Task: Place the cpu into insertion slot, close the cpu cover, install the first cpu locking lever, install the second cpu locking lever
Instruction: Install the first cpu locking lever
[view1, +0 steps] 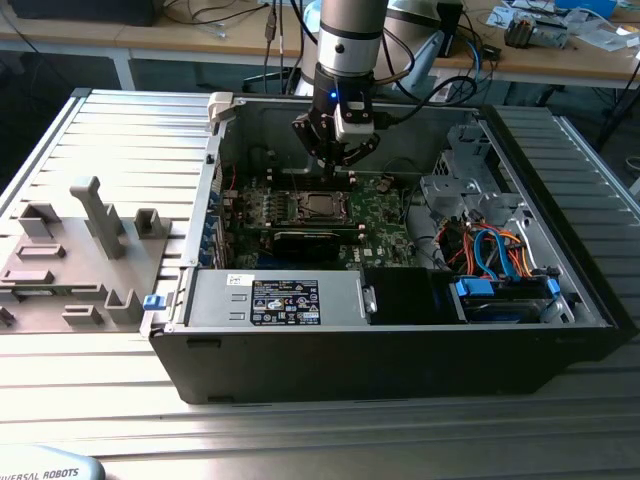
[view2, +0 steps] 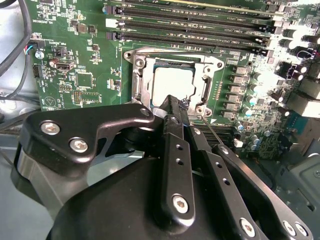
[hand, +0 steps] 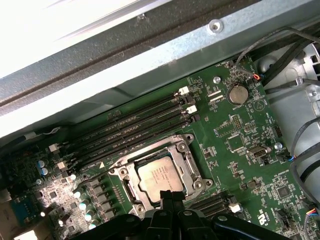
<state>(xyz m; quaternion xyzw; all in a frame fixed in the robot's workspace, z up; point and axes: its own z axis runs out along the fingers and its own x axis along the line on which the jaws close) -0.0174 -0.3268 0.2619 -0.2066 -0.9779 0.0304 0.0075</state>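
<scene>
The cpu (view2: 172, 82) lies flat in the insertion slot on the green board, its silvery top showing in both wrist views (hand: 161, 176). The cpu cover (view2: 145, 99), a silvery frame, lies down around it, and the slot itself is mostly hidden beneath them. My gripper (view2: 178, 103) hangs just above the socket's edge with its two black fingers pressed together and nothing visible between them. A thin metal lever rod (view2: 210, 131) runs beside the fingertips. In the exterior view the gripper (view1: 335, 162) hovers over the socket (view1: 318, 205) inside the open computer case.
Long black memory slots (hand: 130, 132) run beside the socket. The case walls (view1: 210, 200) surround the board, with a drive cage and coloured cables (view1: 490, 250) at the exterior view's right and a power supply (view1: 280, 300) in front. Grey fixtures (view1: 100, 220) stand outside the case.
</scene>
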